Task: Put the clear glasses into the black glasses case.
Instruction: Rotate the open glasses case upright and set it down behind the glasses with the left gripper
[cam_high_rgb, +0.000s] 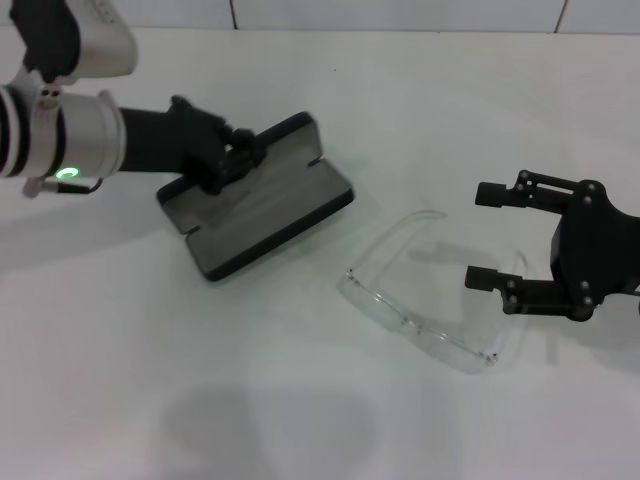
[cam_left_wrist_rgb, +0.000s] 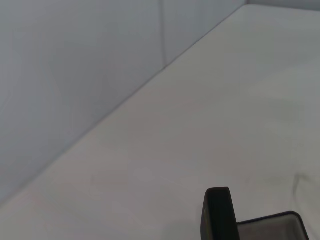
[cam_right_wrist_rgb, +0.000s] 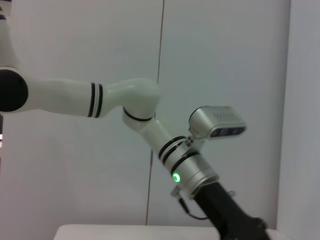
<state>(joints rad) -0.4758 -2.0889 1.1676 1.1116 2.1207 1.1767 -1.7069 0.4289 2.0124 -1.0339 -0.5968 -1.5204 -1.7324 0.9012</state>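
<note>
The case (cam_high_rgb: 262, 195) is held open above the table (cam_high_rgb: 150, 380), with its grey inside facing up. The left gripper (cam_high_rgb: 232, 158) sits at the far edge of the case, on its left side, and seems to pinch the edge there. I think it is carrying the case through the air.

The glasses (cam_high_rgb: 425, 320) lie flat on the table, to the right of the case and a bit nearer the robot. They are near the case but do not touch it. Their long front runs slanting, from close to the case's near right corner away toward the right.

The right gripper (cam_high_rgb: 487, 235) is just to the right of the glasses, with its 2 fingers spread wide and nothing in them. It is the nearer one, so it should reach left to grab the glasses.
</note>
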